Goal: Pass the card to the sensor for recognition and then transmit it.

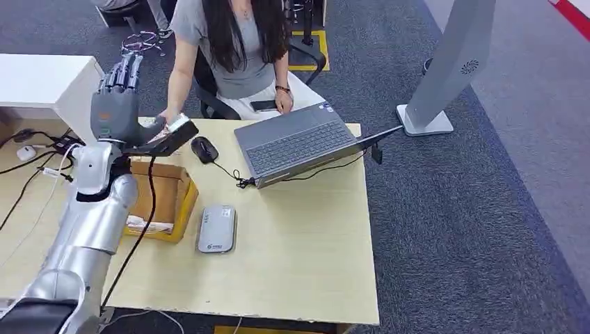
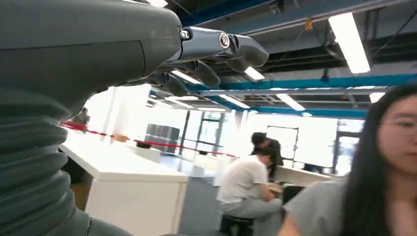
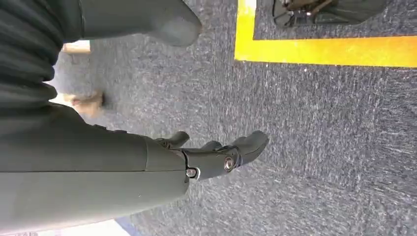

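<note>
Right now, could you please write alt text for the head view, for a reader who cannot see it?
The robot's raised left hand is open and empty, and a person sits across a wooden table. On the table lie a grey card sensor, an open laptop, a mouse and a cardboard box.

The flat grey rounded-rectangular card sensor lies face-up on the pale wooden tabletop, just beside the yellow-edged cardboard box. No card is seen in the raised, open left hand.
</note>
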`<move>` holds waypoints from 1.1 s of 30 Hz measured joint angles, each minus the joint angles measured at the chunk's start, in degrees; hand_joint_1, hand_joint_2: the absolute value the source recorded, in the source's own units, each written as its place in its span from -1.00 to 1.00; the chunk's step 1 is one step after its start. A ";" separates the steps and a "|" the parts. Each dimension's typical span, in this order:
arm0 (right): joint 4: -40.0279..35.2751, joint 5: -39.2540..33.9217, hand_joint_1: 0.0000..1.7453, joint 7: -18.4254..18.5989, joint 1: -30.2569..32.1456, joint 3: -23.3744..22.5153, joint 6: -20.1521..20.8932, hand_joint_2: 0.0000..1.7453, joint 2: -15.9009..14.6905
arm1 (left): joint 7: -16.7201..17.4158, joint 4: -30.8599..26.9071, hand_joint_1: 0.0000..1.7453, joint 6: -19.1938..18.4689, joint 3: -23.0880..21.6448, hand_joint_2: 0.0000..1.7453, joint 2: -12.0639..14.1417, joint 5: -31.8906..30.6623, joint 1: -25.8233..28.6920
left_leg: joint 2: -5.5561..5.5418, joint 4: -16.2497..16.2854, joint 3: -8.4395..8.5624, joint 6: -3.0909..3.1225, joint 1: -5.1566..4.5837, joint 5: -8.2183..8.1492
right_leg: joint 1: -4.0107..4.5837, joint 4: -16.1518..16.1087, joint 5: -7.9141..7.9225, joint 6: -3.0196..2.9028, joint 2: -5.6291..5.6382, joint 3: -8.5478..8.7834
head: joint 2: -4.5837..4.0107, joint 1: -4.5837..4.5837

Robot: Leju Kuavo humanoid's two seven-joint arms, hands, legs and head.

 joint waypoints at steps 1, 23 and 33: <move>0.00 -0.20 -1.00 -0.11 0.06 -0.37 -0.22 1.00 0.13 | -0.68 -3.10 -1.00 0.28 0.02 1.00 -0.22 0.65 3.16 | 0.00 0.00 -0.02 0.02 0.00 -0.01 | 0.00 -0.01 -0.01 0.00 0.00 0.00 | 0.00 0.04; 0.00 -2.03 -1.00 -0.11 1.27 -7.30 -2.27 1.00 0.57 | -0.63 -36.79 -1.00 -10.08 10.52 1.00 7.23 3.86 51.49 | 0.18 -0.04 0.05 0.02 0.03 -0.28 | 0.02 -0.01 -0.31 -0.02 0.08 0.00 | 0.00 0.00; 0.00 -0.72 -1.00 0.13 1.21 -8.06 -1.55 1.00 0.57 | 1.36 -30.45 -1.00 -13.92 12.17 1.00 7.98 2.29 46.21 | 0.06 -0.04 0.06 -0.01 0.03 -0.26 | 0.01 0.00 -0.28 -0.02 0.01 0.05 | 0.00 0.00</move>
